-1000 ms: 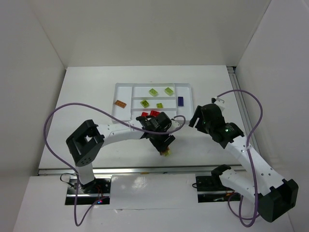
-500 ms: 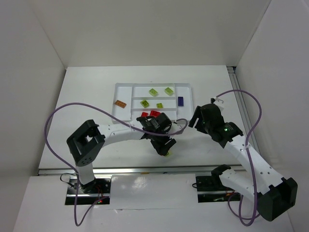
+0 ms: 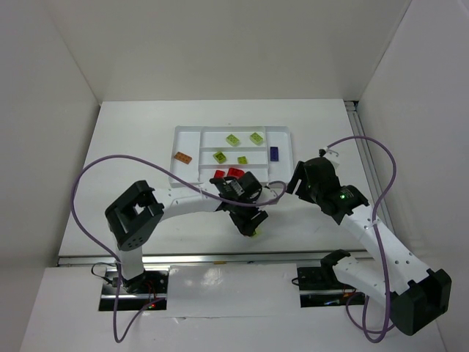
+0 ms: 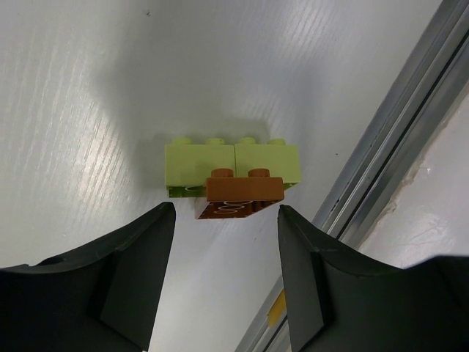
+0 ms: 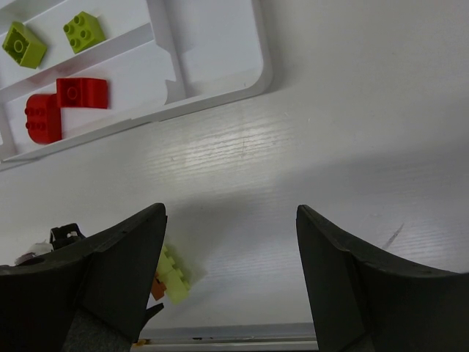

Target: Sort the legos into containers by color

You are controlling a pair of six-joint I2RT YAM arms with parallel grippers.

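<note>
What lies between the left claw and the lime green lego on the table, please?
In the left wrist view, an orange-brown lego sits against the lime green lego on its near side, facing the open left claw.

Tally now: four lime green legos in the one white tray. On the bench, a lime green piece, seamed midway: one brick or two, hard to call. Two red legos. One dark blue lego. Two orange-brown legos.
</note>
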